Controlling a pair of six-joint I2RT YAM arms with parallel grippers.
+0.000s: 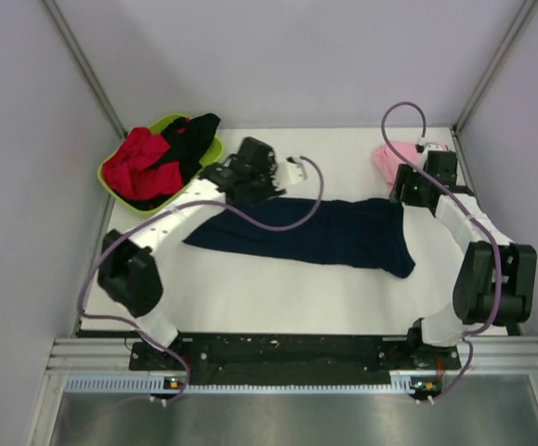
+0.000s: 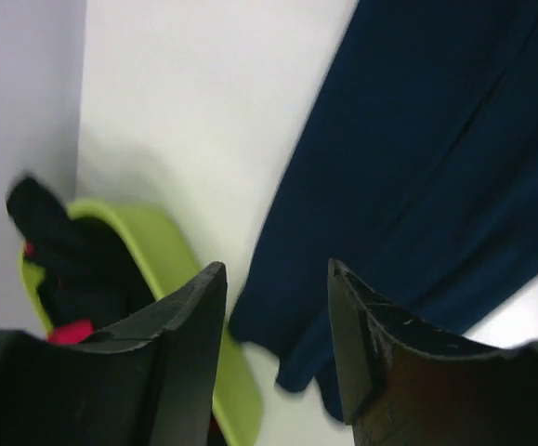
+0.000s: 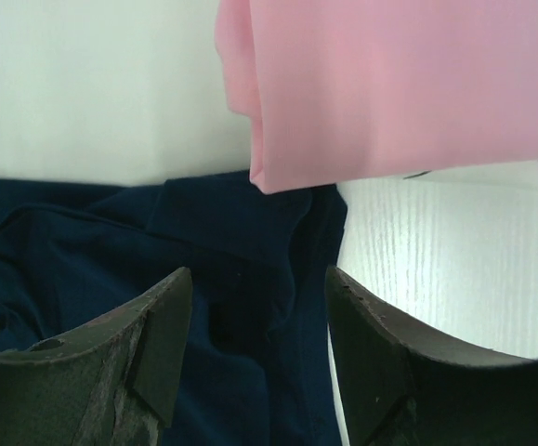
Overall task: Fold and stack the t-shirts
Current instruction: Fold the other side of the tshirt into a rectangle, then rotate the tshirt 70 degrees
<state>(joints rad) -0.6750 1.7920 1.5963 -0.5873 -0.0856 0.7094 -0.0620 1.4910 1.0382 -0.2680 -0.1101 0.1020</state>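
1. The left gripper [image 2: 273, 279] hung with its jaws parted and nothing between them, over the left edge of the navy shirt [image 2: 417, 186] where the cloth met white table
2. The right gripper [image 3: 259, 279] also stood open and held nothing, above the rumpled right end of the navy shirt, with the folded corner of the pink shirt [image 3: 399, 84] just beyond its fingertips
3. The navy shirt lay in a long band across the middle of the table [image 1: 250, 288], running left to right between the two grippers; its near edge was uneven and its right end sagged toward the near side
4. The pink shirt sat folded by the far right corner; the right arm covered the gap, so I could not tell whether it touched the navy one
5. The green basin [image 1: 112, 183] stood at the far left corner and held the red shirt [image 1: 134, 167] and the black shirt [image 1: 190, 139], the black one draped over its far rim; its near rim came close to the navy shirt's left end
6. Open room lay in a wide white strip between the navy shirt's near edge and the metal rail [image 1: 296, 367], and in a second stretch beyond the shirt, between basin and pink shirt
7. The surface was plain matt white, with pale walls [image 1: 296, 56] closing the back and both sides
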